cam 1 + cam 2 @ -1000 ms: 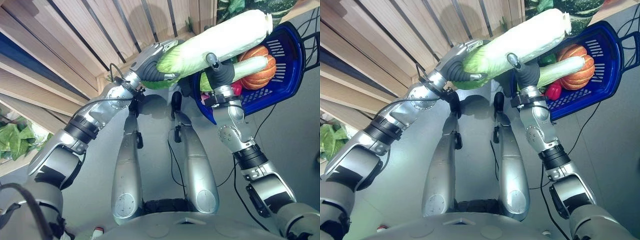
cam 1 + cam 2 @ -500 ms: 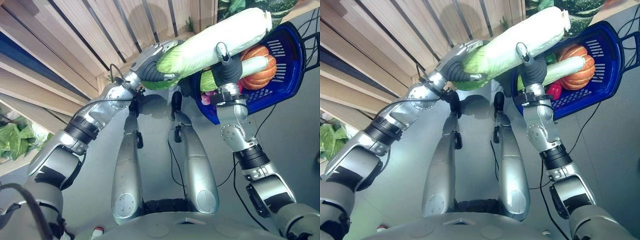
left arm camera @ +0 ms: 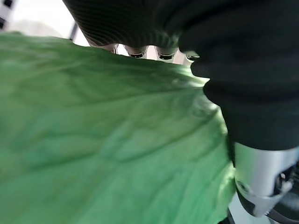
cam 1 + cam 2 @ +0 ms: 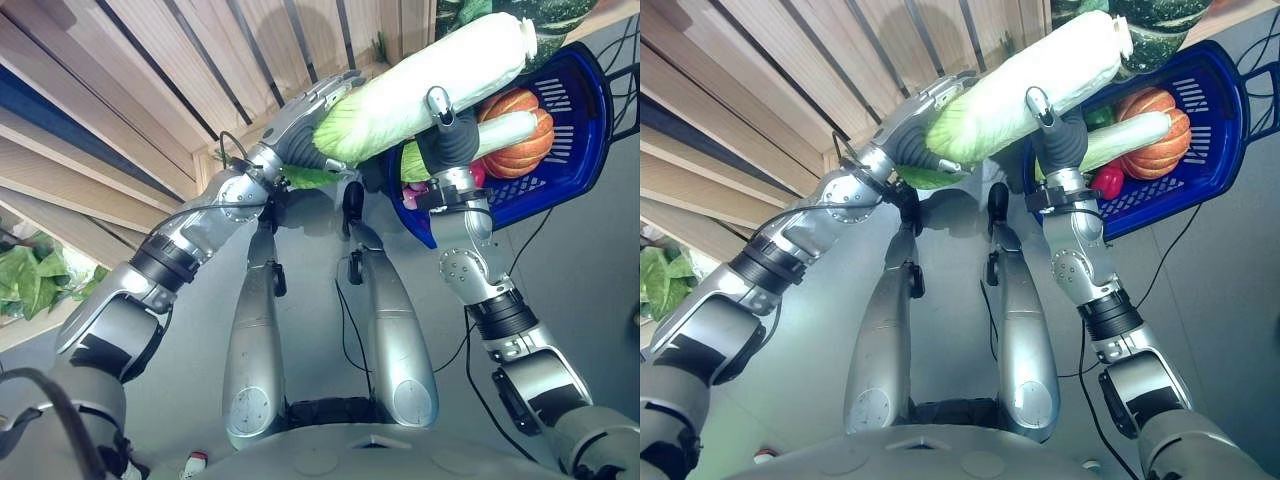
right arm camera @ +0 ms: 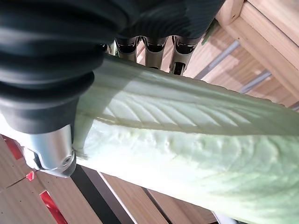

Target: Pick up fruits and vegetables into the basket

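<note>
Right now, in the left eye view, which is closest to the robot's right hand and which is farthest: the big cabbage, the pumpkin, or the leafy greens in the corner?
1. Big cabbage: the right hand grips it, the left hand too.
2. Pumpkin: beside the hand, inside the blue basket.
3. Leafy greens: far off at the robot's left.

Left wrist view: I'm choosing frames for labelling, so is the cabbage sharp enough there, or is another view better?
Left wrist view: the long pale green napa cabbage is a soft, blurred green surface, too close to focus. Right wrist view: its ribs and veins read clearly beside the right robot hand. Left eye view: it is crisp, with the left robot hand under its leafy end.
</note>
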`<state>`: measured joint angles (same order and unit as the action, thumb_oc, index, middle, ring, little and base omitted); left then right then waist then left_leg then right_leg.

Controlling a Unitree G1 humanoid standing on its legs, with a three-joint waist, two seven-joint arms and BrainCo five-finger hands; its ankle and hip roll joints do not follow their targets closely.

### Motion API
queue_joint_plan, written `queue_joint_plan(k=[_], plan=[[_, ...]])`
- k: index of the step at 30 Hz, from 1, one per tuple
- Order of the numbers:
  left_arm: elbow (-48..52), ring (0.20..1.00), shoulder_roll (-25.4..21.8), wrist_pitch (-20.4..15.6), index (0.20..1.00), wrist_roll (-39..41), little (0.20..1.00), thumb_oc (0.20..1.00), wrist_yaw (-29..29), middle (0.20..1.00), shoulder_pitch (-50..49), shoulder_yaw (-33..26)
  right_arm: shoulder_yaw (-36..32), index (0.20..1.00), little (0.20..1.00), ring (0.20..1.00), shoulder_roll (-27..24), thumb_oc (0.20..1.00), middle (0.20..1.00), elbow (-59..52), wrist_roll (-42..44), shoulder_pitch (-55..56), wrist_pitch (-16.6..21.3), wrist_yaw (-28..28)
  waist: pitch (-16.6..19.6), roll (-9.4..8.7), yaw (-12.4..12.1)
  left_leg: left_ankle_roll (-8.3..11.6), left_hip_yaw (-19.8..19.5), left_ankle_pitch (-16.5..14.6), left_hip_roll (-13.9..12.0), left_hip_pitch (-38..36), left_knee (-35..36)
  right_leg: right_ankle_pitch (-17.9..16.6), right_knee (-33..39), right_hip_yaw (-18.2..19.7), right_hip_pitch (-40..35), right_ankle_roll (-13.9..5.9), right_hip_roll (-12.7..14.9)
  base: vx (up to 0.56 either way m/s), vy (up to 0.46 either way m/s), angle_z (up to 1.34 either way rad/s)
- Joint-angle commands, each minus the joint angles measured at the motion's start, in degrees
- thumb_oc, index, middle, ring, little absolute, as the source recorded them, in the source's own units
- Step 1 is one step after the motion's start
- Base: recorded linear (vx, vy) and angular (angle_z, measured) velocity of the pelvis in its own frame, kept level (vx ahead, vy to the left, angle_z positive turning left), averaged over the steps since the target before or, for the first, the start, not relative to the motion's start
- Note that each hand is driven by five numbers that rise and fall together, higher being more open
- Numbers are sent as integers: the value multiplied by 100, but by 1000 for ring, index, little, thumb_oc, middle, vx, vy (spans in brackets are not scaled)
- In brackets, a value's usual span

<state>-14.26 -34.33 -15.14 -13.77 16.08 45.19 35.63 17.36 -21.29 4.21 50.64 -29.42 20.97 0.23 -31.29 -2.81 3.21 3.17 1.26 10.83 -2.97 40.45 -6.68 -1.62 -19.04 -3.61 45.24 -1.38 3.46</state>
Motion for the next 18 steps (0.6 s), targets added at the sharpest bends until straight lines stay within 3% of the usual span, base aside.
queue_joint_plan(k=[1, 5, 11, 18], plan=[[301, 1000, 73, -222, 1000, -394, 1000, 1000, 747, 1000, -164, -357, -158, 200, 200, 200, 40, 200, 200, -795, -32, -4, 476, 114, 150, -121, -39, -72, 29, -614, 199, -14, -352, -264, 503, -189, -420, -346, -113, 0, 0, 0], [209, 1000, 110, -206, 1000, -546, 1000, 1000, 1346, 1000, -230, -558, -237, 200, 200, 200, 80, 200, 200, -748, -148, 28, 507, -92, 150, -132, -45, -60, 24, -612, 205, -37, -349, -271, 524, -186, -449, -342, -114, 0, 0, 0], [-52, 1000, 121, -227, 1000, -560, 1000, 1000, 1669, 1000, -305, -800, -511, 200, 200, 200, 66, 200, 200, -516, -198, 105, 655, -464, 150, -127, -46, -52, 34, -624, 206, -91, -352, -260, 504, -189, -497, -354, -92, 0, 0, 0], [-480, 1000, 0, -347, 1000, -436, 1000, 1000, 1956, 1000, -364, -939, -1035, 200, 200, 200, -88, 200, 200, 156, -330, 196, 906, -1453, 150, -146, -3, -44, 83, -676, 197, -181, -388, -288, 516, -182, -567, -369, -89, -2, 4, 0]])
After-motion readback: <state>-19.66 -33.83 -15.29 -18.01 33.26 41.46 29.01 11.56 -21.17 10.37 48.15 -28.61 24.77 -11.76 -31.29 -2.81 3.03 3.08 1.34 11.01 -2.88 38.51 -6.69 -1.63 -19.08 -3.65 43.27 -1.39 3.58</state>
